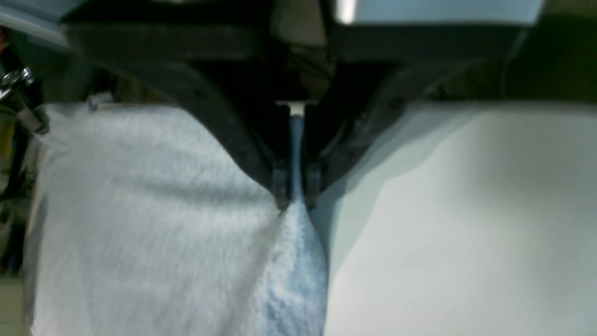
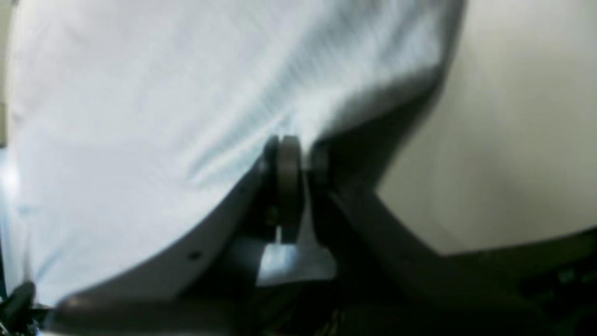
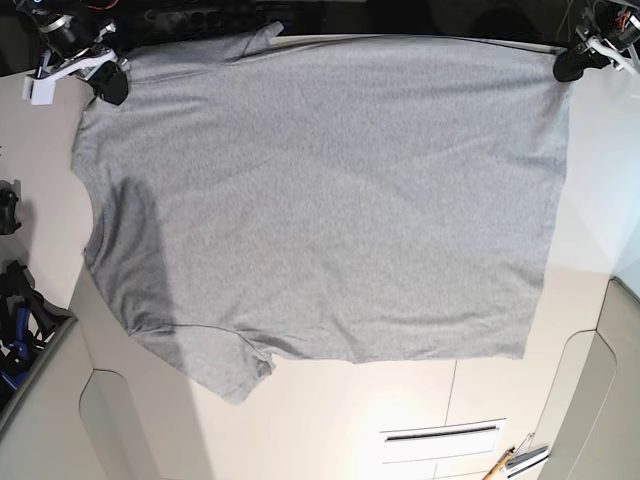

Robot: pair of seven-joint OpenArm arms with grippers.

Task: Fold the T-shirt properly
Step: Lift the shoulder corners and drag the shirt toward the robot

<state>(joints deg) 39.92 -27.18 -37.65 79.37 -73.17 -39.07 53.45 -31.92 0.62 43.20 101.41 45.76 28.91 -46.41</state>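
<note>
The heather-grey T-shirt is held up off the white table along its far edge, plain side up, with no lettering showing. Its neck is toward the left and its hem toward the right. One sleeve points to the near edge. My left gripper is shut on the far right hem corner. In the left wrist view the fingertips pinch a ridge of the T-shirt. My right gripper is shut on the far left shoulder area. It also shows in the right wrist view, clamped on the T-shirt.
Black and blue gear sits past the table's left edge. A slotted white panel and a small tool lie at the near right. Bare table shows right of the hem and along the near side.
</note>
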